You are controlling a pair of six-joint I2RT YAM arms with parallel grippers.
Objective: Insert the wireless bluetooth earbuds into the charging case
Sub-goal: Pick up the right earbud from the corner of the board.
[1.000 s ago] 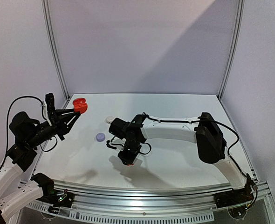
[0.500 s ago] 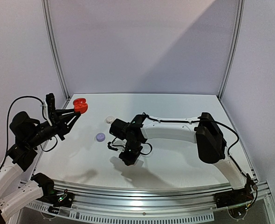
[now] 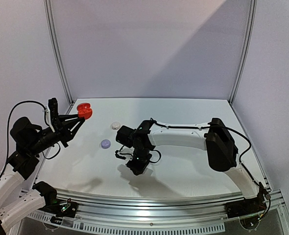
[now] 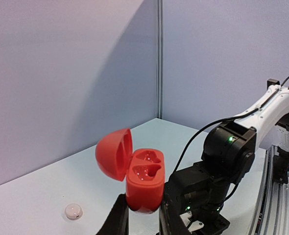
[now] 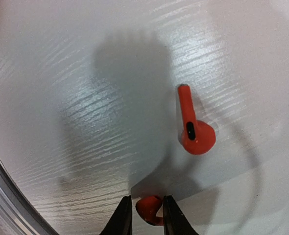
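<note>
Pale walls and a white table [image 3: 85, 161] are framing our workspace. Our left gripper [image 4: 142, 219] is clamped on the lower body of the red case [image 4: 144, 183], holding it in the air over the far left of the table, with its lid [image 4: 112, 154] swung open and both wells empty. Our right gripper [image 5: 147, 218] is low over the near middle of the table, and its fingers are closing around one red bud [image 5: 148, 208] at their very tips, not yet gripping it. A second bud [image 5: 194, 132] is lying loose on the table near it. We are judging the coming grip as the weak point: with so little of the bud between the fingertips, it could twist or pop out on the way across. Pushing it into a well could tip the case in our left gripper or knock the lid closed, since the case is held only at its base. The bud may also be arriving turned the wrong way for its well. A careless move could flick the second bud away. A white case [image 4: 73, 211] and a lavender case [image 3: 105, 143] are sitting apart from all this. We are finding no brand, label or readable writing anywhere.
</note>
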